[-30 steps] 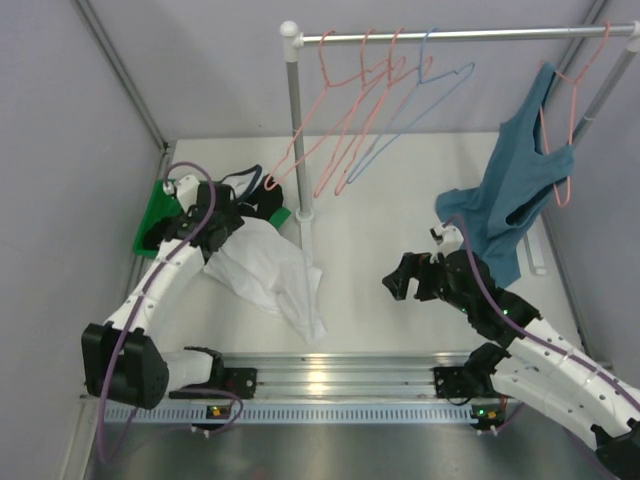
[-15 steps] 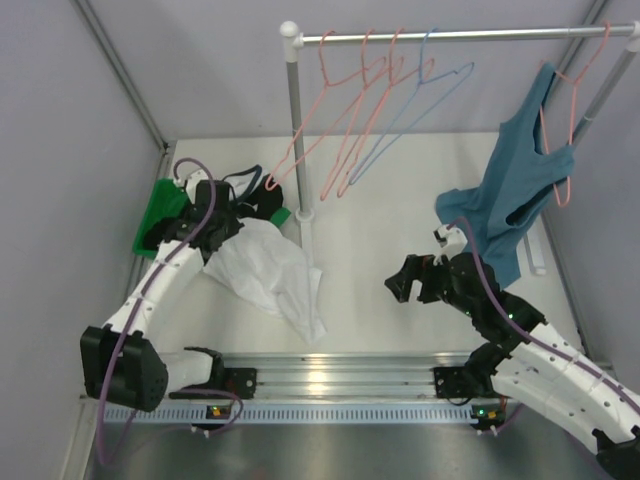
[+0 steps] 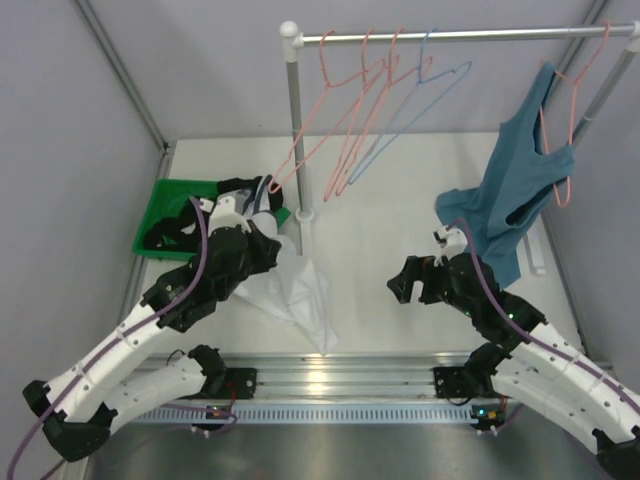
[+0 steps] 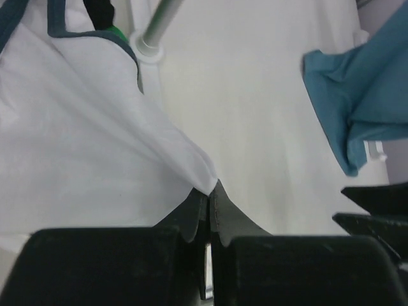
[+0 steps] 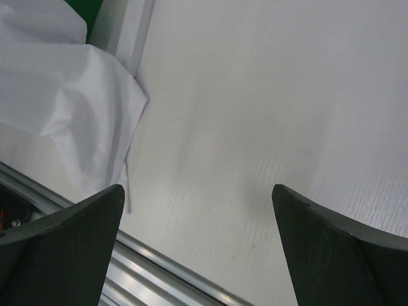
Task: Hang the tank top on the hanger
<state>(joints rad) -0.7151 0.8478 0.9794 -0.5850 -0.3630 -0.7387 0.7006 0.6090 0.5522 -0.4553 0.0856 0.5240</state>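
Note:
The white tank top (image 3: 300, 290) with navy trim hangs from my left gripper (image 3: 268, 250) and drapes down to the table in front of the rack pole. In the left wrist view the gripper (image 4: 210, 191) is shut on a fold of the tank top (image 4: 83, 140); its navy edge shows at the upper left. The light-blue hanger (image 3: 415, 100) hangs on the rail among pink ones, apart from both arms. My right gripper (image 3: 405, 280) hovers low over the table's right half. It stands open (image 5: 197, 191) with nothing between its fingers, and the tank top (image 5: 70, 108) lies to its left.
Pink hangers (image 3: 340, 110) hang beside the blue one. A teal tank top (image 3: 515, 195) hangs on another pink hanger at the right. A green bin (image 3: 165, 205) with black garments (image 3: 240, 190) sits back left. The rack pole (image 3: 297, 130) stands mid-table; a metal rail (image 3: 330, 375) runs along the near edge.
My left gripper has shut on the white tank top and pulled it right and toward the near side, away from the green bin. The right arm has barely moved.

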